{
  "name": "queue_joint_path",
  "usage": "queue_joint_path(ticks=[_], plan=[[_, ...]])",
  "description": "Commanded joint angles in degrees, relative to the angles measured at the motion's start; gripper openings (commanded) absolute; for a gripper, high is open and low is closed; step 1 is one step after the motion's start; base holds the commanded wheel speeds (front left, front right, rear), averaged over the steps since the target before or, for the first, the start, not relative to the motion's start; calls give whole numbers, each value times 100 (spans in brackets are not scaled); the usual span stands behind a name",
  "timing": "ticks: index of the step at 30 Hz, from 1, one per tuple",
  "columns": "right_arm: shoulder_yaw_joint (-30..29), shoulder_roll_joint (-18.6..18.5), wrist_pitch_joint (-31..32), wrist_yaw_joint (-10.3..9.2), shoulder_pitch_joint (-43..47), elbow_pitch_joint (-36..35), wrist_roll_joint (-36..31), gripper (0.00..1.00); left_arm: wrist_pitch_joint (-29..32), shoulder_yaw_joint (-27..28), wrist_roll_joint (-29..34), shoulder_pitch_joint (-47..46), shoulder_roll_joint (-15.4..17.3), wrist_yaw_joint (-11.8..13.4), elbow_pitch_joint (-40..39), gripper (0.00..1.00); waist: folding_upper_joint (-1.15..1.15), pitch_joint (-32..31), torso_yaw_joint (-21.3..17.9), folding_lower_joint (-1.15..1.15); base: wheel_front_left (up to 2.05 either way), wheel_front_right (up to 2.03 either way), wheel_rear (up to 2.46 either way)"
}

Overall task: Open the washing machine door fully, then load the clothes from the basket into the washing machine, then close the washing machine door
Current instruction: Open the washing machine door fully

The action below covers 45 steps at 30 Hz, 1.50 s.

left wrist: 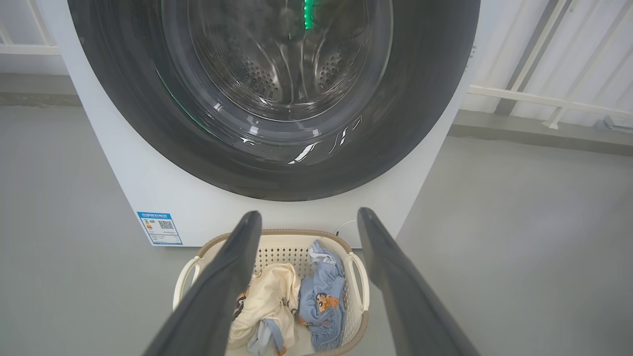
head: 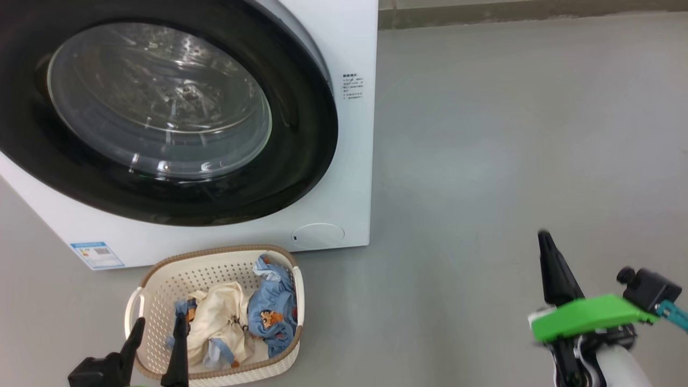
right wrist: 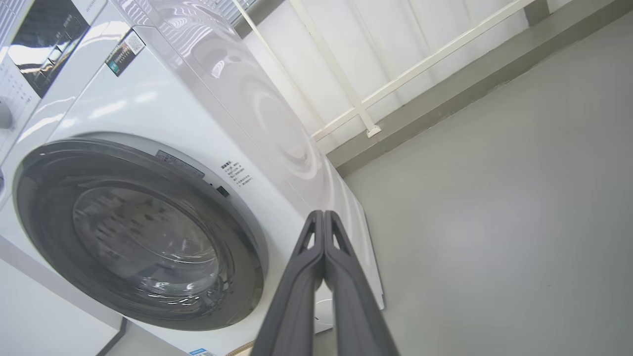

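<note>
the washing machine door [head: 161, 113] fills the upper left of the head view, closed on the white washing machine [head: 349, 48]. at lower left the basket [head: 161, 279] holds the clothes [head: 226, 317] on the floor [head: 484, 134]. the left pincer [head: 160, 320] has its fingers apart; the right pincer [head: 544, 236], lower right, is pressed together and empty.

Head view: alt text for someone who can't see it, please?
A white front-loading washing machine, its round glossy black door shut, stands behind a small cream perforated plastic basket of cream-yellow and light blue clothes on a grey floor. The open left gripper hovers at the basket; the shut right gripper is off to the right.
</note>
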Motion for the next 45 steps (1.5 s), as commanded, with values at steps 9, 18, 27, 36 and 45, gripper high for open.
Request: queue_joint_path(ticks=[9,18,27,36,45], plan=[[547,-391,36,7,-999,-239,2155,0,-78,14,-96,-393,49,-9,-167,100,0,379,161,0,0,0,0],[910,-824,717,7,-1828,-508,3747,0,-78,-190,-179,-710,57,-9,-156,100,0,779,394,0,0,0,0],[1016,-1174,1771,7,-2473,-659,4605,0,-78,-310,-266,-968,44,-9,-201,100,0,1146,598,0,0,0,0],[1086,-1415,2846,7,-3170,-449,4839,0,-78,-451,-319,-1176,4,-9,-297,100,0,1448,803,0,0,0,0],[1042,-1422,3565,7,-3729,-233,4951,0,-78,-582,-377,-1304,-32,-9,-389,100,-85,1826,968,0,0,0,0]])
